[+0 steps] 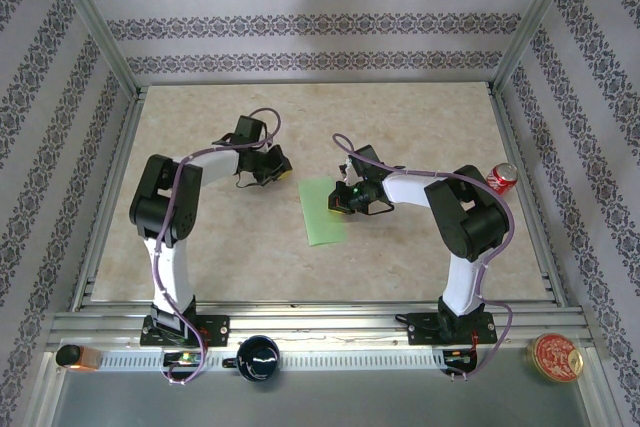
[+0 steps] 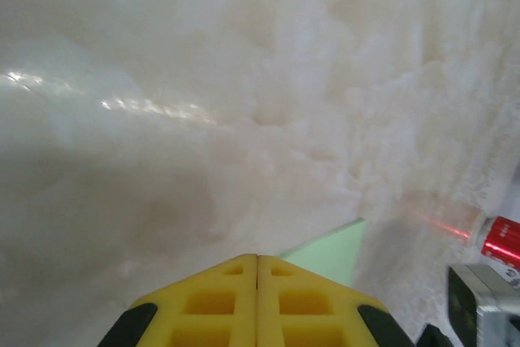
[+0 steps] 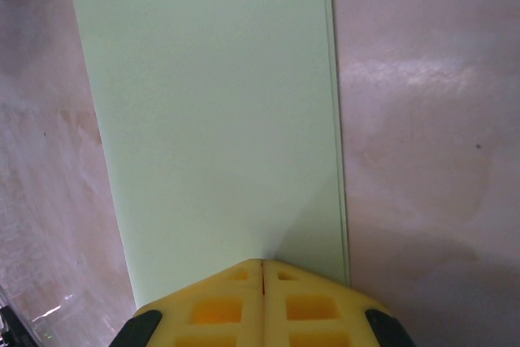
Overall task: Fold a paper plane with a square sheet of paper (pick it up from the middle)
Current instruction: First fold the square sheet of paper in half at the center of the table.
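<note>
The paper (image 1: 322, 215) lies folded at centre frame on the desk (image 1: 210, 247), its right edge hidden beneath the right end effector (image 1: 345, 199), fingers pressed together; the left end effector (image 1: 272, 169), likewise closed, sits upper-left of it.

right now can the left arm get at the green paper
Probably yes. The left gripper, shut, sits close to the paper with bare table between them. The right gripper rests on its right side, leaving the left edge free.

Light-green paper (image 1: 321, 214) lies flat, folded into a narrow rectangle
</note>
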